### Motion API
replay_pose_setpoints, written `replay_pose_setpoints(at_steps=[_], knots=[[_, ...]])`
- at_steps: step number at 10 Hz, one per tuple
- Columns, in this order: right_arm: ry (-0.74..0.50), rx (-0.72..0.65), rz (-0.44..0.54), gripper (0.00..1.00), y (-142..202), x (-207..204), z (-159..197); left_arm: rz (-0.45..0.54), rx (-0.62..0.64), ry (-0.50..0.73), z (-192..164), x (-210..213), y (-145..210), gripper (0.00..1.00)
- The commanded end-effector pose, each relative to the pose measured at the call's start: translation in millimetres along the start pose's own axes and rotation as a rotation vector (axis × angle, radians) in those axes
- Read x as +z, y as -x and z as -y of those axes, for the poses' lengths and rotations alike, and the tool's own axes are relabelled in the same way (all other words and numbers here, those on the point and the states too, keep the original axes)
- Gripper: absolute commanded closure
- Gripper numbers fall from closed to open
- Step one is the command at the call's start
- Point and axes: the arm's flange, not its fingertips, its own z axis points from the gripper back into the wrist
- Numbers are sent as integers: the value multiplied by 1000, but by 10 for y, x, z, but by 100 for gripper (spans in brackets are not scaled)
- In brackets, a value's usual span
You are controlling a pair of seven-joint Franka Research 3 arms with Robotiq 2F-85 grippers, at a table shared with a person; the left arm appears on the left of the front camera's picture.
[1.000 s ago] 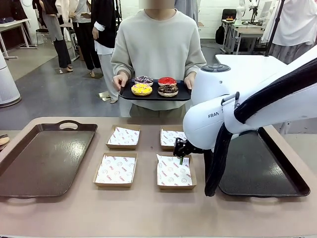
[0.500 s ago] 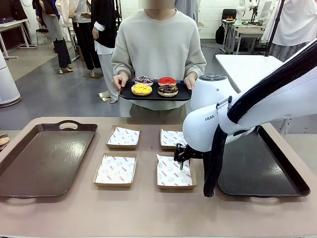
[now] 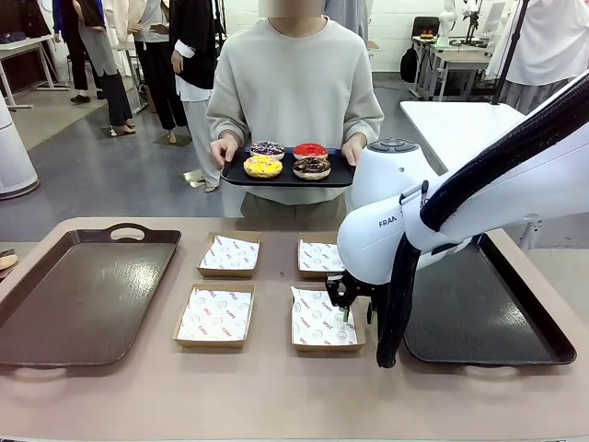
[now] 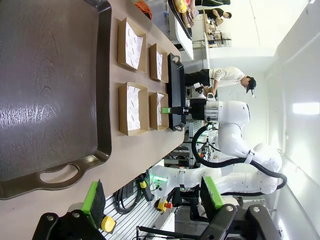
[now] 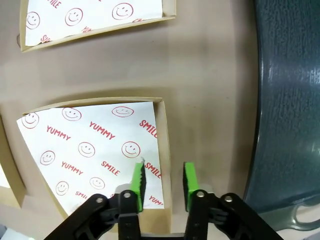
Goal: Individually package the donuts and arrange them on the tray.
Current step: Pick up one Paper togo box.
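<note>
Right gripper (image 5: 163, 181) stands parted astride the near cardboard box's (image 5: 165, 130) right wall; closing could pinch the printed liner (image 5: 95, 145) too, crumpling it.

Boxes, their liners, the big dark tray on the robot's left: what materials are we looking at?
Shallow brown boxes: likely cardboard, matte, with thin raw-edged folded walls. White liner sheet: thin paper with red print and crisp cut corners; whether it is greaseproof is unclear. Dark brown handled tray: probably moulded plastic, with a fine grain texture and soft sheen; coated metal can't be ruled out.
</note>
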Motion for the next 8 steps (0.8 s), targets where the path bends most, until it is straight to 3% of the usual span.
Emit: replay_pose_setpoints(at_steps=[1,6,8], knots=[[-9,14,20,97,-19,-10,-5,17,5,4,5,1,-7,0],[-17,-6,16,100,2,76,4,17,5,4,5,1,-7,0],[-16,85,-18,100,138,425,-81,17,5,4,5,1,-7,0]])
